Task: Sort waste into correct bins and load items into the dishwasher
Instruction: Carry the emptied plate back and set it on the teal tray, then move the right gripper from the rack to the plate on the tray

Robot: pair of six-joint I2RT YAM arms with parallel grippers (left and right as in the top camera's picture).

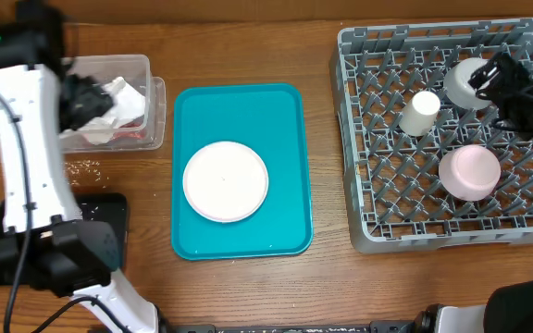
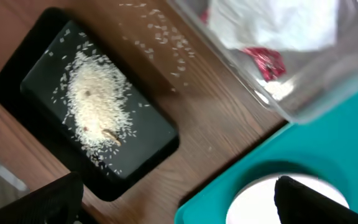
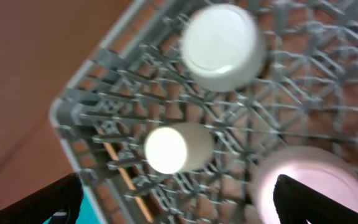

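Napkin (image 2: 272, 25) + wrapper (image 2: 265, 62) sit in the clear tub (image 1: 142, 63), most rice (image 2: 95, 99) in black tray (image 2: 8, 71), cup (image 1: 422, 112), white bowl (image 1: 465, 83), pinkish bowl (image 1: 470, 171) in rack (image 1: 364, 139). Todo: plate (image 1: 226, 181) on teal tray (image 1: 239, 250), stray grains (image 1: 83, 167). Left gripper (image 2: 176, 199) & right gripper (image 3: 176, 196) both spread wide, empty.

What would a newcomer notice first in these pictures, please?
The teal tray at mid-table, bearing a white plate, stands out first. Right of it, the grey dish rack holds a cup, a white bowl and a pink bowl. At left, rice lies heaped in a black tray.
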